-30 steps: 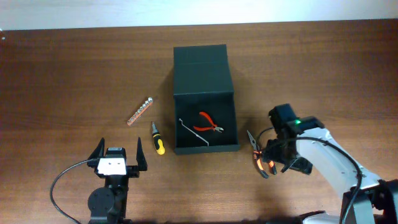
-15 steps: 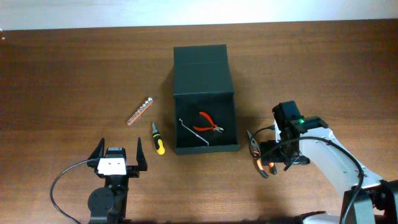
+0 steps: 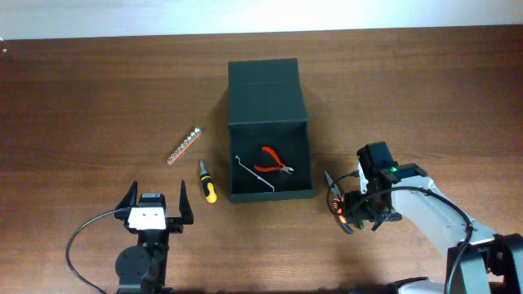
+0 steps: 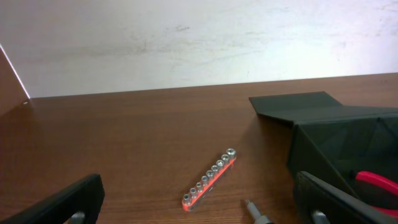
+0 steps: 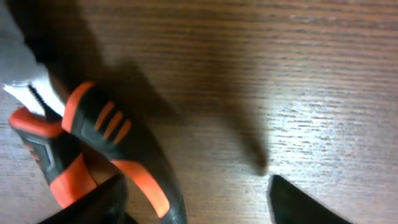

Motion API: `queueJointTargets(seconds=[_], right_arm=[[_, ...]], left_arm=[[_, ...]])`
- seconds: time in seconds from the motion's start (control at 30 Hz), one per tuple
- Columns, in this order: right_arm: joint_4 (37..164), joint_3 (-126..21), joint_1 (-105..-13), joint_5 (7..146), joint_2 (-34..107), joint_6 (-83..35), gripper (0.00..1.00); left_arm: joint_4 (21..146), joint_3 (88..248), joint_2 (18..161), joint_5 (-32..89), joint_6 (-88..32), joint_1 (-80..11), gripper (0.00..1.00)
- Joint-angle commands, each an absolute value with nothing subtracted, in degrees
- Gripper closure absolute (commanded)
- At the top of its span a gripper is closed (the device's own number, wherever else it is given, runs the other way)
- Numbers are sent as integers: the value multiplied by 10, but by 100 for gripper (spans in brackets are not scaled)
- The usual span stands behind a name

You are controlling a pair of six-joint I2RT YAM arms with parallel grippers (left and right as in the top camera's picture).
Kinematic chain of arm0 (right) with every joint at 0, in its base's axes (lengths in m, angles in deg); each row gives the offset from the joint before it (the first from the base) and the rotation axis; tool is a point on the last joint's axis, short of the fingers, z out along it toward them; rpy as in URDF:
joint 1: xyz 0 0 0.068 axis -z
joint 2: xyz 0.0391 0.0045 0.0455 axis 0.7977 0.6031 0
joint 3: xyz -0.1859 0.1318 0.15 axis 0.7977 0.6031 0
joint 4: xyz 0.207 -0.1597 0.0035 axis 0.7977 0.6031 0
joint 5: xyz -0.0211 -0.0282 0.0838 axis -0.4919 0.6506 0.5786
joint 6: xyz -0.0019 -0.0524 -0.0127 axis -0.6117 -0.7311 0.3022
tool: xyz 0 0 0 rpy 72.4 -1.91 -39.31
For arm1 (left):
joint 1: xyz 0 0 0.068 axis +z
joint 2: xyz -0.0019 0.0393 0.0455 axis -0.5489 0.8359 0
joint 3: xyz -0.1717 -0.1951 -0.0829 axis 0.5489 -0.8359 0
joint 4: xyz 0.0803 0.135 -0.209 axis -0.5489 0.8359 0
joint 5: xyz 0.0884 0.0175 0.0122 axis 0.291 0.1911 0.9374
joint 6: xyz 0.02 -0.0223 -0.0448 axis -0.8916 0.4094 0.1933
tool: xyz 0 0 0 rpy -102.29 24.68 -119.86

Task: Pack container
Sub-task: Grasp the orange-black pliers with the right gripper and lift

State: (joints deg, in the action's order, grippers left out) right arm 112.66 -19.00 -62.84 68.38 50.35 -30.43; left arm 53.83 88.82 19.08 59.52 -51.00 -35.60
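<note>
Locate open container [image 3: 270,94] at centre of surface [image 3: 98,98]; pliers [image 5: 106,127] right of it, straddled by unclenched right claw [image 5: 196,186]. Note released left claw [image 3: 158,192]. Pickup in hand: clench, lift, carry left into container.

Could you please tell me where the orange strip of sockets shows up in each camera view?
Overhead: the socket strip lies diagonally, left of centre, to the left of the box.
Left wrist: lower centre, with the box to its right.
Right wrist: not in it; only pliers on wood.
Shared landmark: the box, right of the strip in both views that show it.
</note>
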Motion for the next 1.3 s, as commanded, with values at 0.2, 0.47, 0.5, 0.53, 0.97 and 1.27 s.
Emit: queueJointTargets(seconds=[0.2,0.47,0.5,0.53,0.97,1.27], right_arm=[[1121,-180,-626,691,494,-303,49],[1084,-153,-626,726,494,-303,57],[1083,-152,-626,726,494,-303,60],[1082,-152,-626,726,494,-303,63],[1121,-207,-626,726,494,-303,96],[1194,-382,-626,726,493,-315,96]], left_arm=[[539,885,187,591,-509,-358,1],[539,885,187,591,-509,-358,1],[539,885,187,591,-509,-358,1],[539,886,187,591,-509,-358,1],[539,885,187,591,-509,-358,1],[539,885,187,591,-509,-358,1]])
